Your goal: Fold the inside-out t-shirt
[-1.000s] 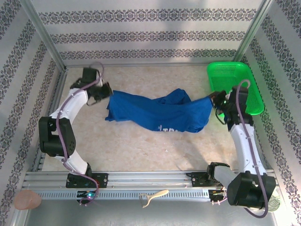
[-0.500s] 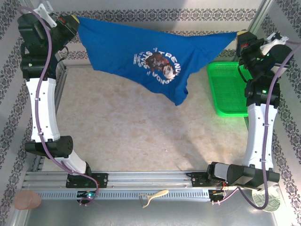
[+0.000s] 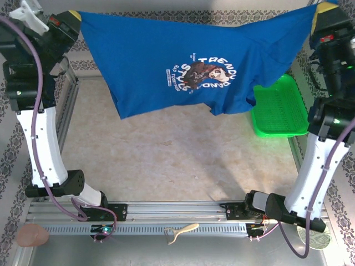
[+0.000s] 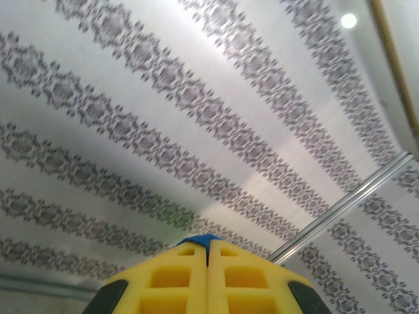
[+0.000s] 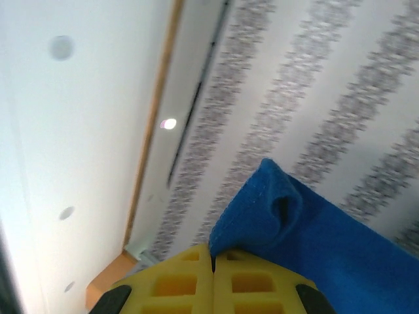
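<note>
Both arms are up high, and the royal blue t-shirt point(image 3: 166, 50) is stretched in the air between them, above the far side of the table point(image 3: 166, 160). The left gripper point(image 3: 74, 16) is clamped tight on one top corner. In the left wrist view only a thin blue sliver pokes out between its yellow pads point(image 4: 170, 281). The right gripper point(image 3: 321, 11) is closed on the opposite corner, with a bunched fold of cloth sticking out of it in the right wrist view.

The white print point(image 3: 208, 72) faces the overhead camera. The lower edge hangs uneven, and its right part dangles in front of the green mesh basket point(image 3: 283, 111). I can't tell whether they touch.

Handling, as I judge it: the cloth is light, limp and not fragile. It sags wherever it isn't held and will swing if I move fast. Both pinches are shallow, the left especially, so a tug could pull the cloth free. The best holds are the thicker hems or seams at the corners, keeping even tension while I lower it flat.
</note>
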